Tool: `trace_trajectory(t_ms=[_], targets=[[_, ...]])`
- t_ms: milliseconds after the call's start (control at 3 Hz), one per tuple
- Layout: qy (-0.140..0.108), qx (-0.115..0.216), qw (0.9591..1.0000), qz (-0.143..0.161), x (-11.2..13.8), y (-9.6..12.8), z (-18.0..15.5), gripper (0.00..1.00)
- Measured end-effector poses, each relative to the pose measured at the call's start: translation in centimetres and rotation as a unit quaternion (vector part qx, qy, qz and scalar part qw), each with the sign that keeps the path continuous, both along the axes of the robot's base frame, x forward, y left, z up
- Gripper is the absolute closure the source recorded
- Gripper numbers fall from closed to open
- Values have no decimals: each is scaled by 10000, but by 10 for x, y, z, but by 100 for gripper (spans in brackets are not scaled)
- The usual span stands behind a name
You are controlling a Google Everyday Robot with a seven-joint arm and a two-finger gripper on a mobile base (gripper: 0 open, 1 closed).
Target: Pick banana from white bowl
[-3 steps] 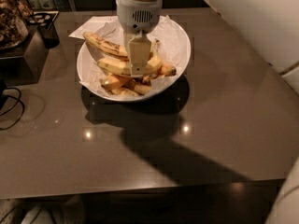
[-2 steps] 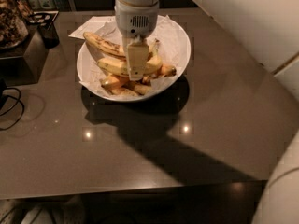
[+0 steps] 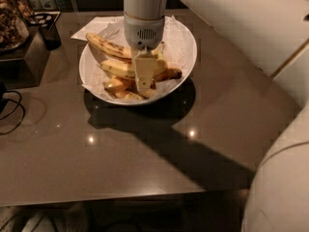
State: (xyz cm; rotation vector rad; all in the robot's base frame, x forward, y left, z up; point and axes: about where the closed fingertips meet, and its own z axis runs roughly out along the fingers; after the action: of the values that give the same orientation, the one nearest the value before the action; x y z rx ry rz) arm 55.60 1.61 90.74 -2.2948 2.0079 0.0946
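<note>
The white bowl (image 3: pixel 183 37), lined with crinkled white paper, stands at the back middle of the dark table. In it lies the plump yellow banana (image 3: pixel 117 69), curved, running left to right. A slimmer spotted banana (image 3: pixel 107 45) lies behind it, and small orange-yellow cut pieces (image 3: pixel 117 85) lie in front. My gripper (image 3: pixel 144 83) hangs straight down from the white wrist into the bowl. It sits over the right part of the plump banana and hides that part.
A sheet of white paper (image 3: pixel 91 27) lies under the bowl's far left side. A dark box (image 3: pixel 29 57) and a black cable (image 3: pixel 12 110) sit at the left. A black cup (image 3: pixel 48 30) is at the back left. My white arm (image 3: pixel 260 37) fills the right side.
My gripper has come down a little deeper into the bowl, onto the plump banana. The bowl and the fruit have not moved.
</note>
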Motion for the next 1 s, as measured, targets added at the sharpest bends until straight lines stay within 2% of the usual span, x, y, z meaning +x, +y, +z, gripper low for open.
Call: trace_trajectory(t_ms=[333, 667, 1000], targets=[[30, 24, 10000, -36, 1, -7, -10, 60], [-94, 124, 9999, -43, 7, -1, -9, 83], [-98, 127, 9999, -44, 7, -1, -9, 100]])
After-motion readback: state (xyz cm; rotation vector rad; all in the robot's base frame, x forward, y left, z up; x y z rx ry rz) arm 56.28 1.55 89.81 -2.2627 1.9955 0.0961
